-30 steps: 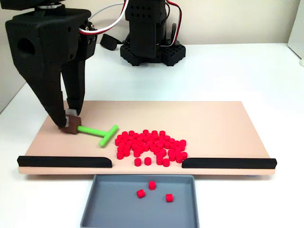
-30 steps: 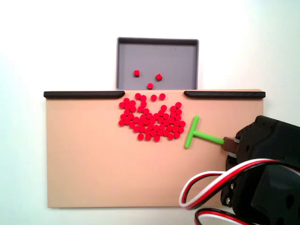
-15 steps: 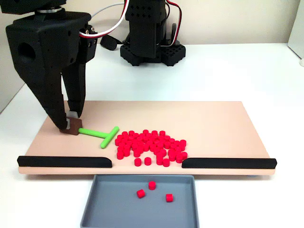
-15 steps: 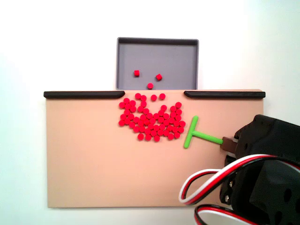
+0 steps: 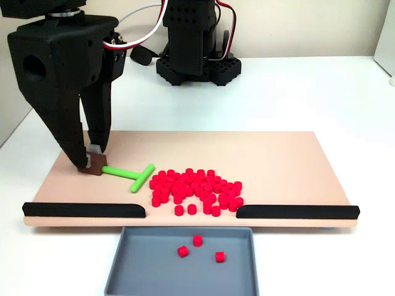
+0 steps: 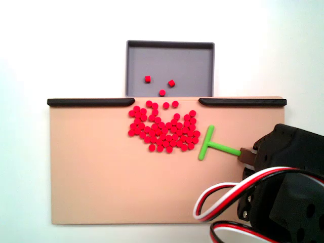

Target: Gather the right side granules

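The granules (image 5: 194, 188) lie as a loose pile of small red pellets on the tan board (image 5: 278, 154), near its front edge in a fixed view. Seen from above in a fixed view, the granules (image 6: 162, 129) sit just below the gap between the rails. Three more red pellets lie in the grey tray (image 5: 148, 271). My gripper (image 5: 91, 161) is shut on the brown end block of a green T-shaped stick (image 5: 131, 172), left of the pile. From above, the stick (image 6: 215, 146) has its crossbar facing the pile's right side, a little apart from it, and my gripper (image 6: 246, 154) is at its stem end.
Two black rails (image 5: 83, 209) (image 5: 296, 211) line the board's front edge, with a gap between them above the tray (image 6: 192, 66). The arm's black base (image 5: 194, 61) stands behind the board. White table surrounds everything.
The gripper has shifted only very slightly; the stick and the granule pile stay about where they were.
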Controlling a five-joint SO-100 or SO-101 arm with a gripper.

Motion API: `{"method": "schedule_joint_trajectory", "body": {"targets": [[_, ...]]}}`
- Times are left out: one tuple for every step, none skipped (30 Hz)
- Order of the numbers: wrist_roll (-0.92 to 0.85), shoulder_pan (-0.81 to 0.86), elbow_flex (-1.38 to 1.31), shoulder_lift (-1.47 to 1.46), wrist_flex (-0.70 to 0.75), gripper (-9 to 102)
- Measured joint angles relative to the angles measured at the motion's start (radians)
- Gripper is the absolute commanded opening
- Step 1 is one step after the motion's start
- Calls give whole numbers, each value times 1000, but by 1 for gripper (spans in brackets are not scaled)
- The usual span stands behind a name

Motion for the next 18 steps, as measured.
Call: {"method": "schedule_joint_trajectory", "body": {"targets": [[6, -2, 0, 0, 0, 0], [11, -6, 0, 0, 0, 0], [17, -8, 0, 0, 0, 0], [20, -9, 0, 0, 0, 0], [26, -12, 0, 0, 0, 0], [29, -15, 0, 0, 0, 0], [31, -17, 0, 0, 0, 0], [34, -18, 0, 0, 0, 0], [35, -18, 0, 0, 0, 0], [35, -18, 0, 0, 0, 0], [35, -18, 0, 0, 0, 0], [35, -18, 0, 0, 0, 0], [43, -23, 0, 0, 0, 0], [49, -26, 0, 0, 0, 0], [57, -31, 0, 0, 0, 0], [63, -34, 0, 0, 0, 0], [69, -37, 0, 0, -2, 0], [74, -40, 0, 0, -2, 0]]}}
